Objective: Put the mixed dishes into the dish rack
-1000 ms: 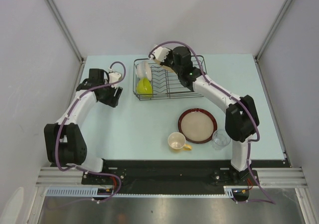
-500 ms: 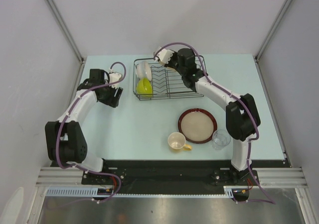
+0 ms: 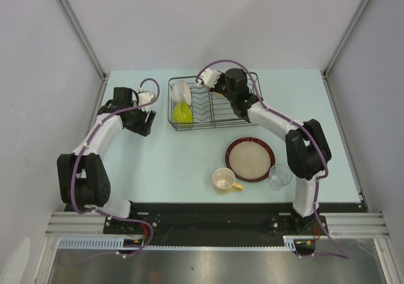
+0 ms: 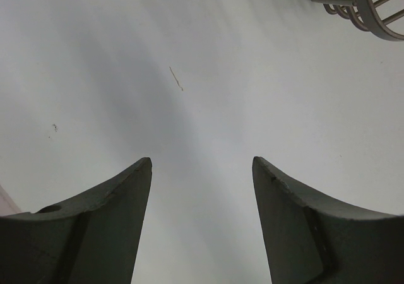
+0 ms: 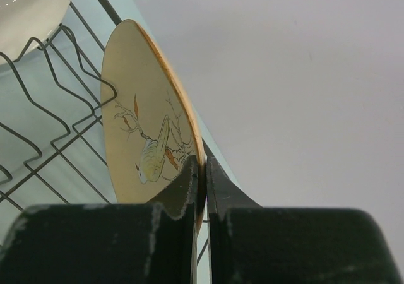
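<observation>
Cup left of glass, plate behind, perhaps touching

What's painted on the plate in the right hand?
A bird on a branch, on the beige plate; clearest in the right wrist view.

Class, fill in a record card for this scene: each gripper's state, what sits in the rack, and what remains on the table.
Right gripper: shut on the rim of the beige patterned plate, held on edge over the dish rack
Left gripper: open, empty, above the table left of the rack
In rack: white bowl and lime-green bowl, at its left end
On table: dark-red-rimmed tan plate, cream cup, small clear glass
Plate seated between prongs: cannot tell
</observation>
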`<action>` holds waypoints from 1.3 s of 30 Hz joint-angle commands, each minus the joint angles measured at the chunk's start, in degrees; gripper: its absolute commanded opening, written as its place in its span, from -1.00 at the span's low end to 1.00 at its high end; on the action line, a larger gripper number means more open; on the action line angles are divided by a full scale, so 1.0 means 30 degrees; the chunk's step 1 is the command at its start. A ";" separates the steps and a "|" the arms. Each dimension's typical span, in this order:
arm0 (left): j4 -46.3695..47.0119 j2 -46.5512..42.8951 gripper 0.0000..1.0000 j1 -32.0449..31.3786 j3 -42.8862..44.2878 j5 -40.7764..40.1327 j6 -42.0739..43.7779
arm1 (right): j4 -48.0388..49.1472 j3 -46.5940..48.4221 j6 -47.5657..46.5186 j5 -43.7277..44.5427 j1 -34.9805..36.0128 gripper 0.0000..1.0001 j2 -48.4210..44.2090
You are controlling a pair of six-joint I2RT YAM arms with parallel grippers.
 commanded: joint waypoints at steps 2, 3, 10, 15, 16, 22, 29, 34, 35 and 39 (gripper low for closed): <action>0.0335 -0.0116 0.40 0.0163 -0.0225 0.0592 -0.0389 | 0.3247 0.0427 -0.0221 -0.0476 -0.0325 -1.00 -0.2437; 0.0363 -0.0144 0.40 0.0163 -0.0196 0.0621 -0.0389 | 0.3159 0.0486 -0.0221 -0.0592 -0.0356 -1.00 -0.2554; 0.0012 0.0032 0.40 0.0163 0.0448 0.1002 -0.0682 | 0.2398 0.0048 -0.0105 -0.0681 -0.0561 -1.00 -0.3345; -0.0047 0.0003 0.40 0.0163 0.0448 0.0943 -0.0594 | 0.2192 -0.0217 -0.0250 -0.0769 -0.0591 -1.00 -0.3610; -0.0047 0.0002 0.40 0.0163 0.0420 0.0972 -0.0623 | 0.2163 -0.0217 -0.0279 -0.0827 -0.0620 -1.00 -0.3639; -0.0047 -0.0085 0.40 0.0163 0.0420 0.0972 -0.0624 | 0.1958 -0.0304 -0.0133 -0.0828 -0.0561 -1.00 -0.3785; -0.0018 -0.0027 0.40 0.0163 0.0331 0.0826 -0.0594 | 0.1927 -0.0568 -0.0045 -0.1266 -0.0416 -1.00 -0.3991; 0.0041 0.0061 0.40 0.0163 0.0332 0.0943 -0.0653 | 0.2425 -0.0510 -0.0396 -0.1385 0.0345 -1.00 -0.3407; 0.0070 0.0061 0.40 0.0163 0.0302 0.0914 -0.0682 | 0.2658 -0.0510 -0.0571 -0.1355 0.0463 -1.00 -0.3173; 0.0129 0.0149 0.40 0.0163 0.0331 0.0826 -0.0623 | 0.2865 -0.0305 -0.1507 -0.1151 0.1398 -1.00 -0.2440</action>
